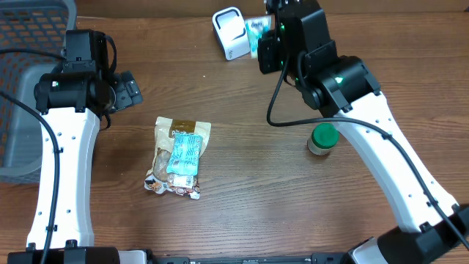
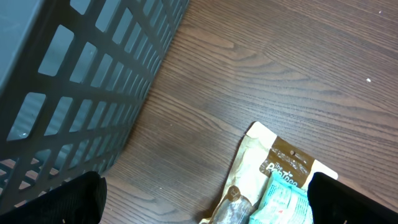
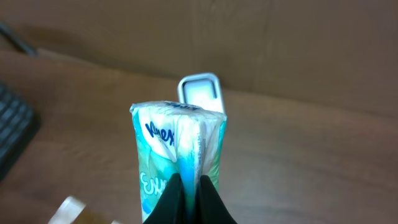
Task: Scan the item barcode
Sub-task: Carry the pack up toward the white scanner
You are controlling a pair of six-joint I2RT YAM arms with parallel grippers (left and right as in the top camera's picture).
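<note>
The right gripper (image 3: 191, 194) is clenched on a tissue pack (image 3: 177, 155), its two dark fingertips (image 3: 171, 202) pinching the lower seam so that the pack stands upright above them, the blue brand lettering on the pack's left face. Just beyond the pack, behind its top edge as the wrist camera sees it, stands a white scanner (image 3: 200, 93). From overhead the tissue pack (image 1: 256, 29) sits at the tip of the right gripper (image 1: 258, 38), just beside the scanner (image 1: 229, 33); whether they touch cannot be told. Behind this gripper, under the arm's white forearm, a small jar with a green lid (image 1: 322, 139) stands on the wooden table (image 1: 242, 191). The left gripper (image 1: 130, 92) is released, its jaws spread wide and holding nothing; in the wrist view its black fingers (image 2: 62, 202) frame the lower corners. Ahead of it and between those fingers lies a tan snack bag (image 2: 273, 158) with a second teal packet (image 2: 283, 199) resting on top. To the gripper's other side is a grey slatted basket (image 1: 18, 169), well apart from the bag.
</note>
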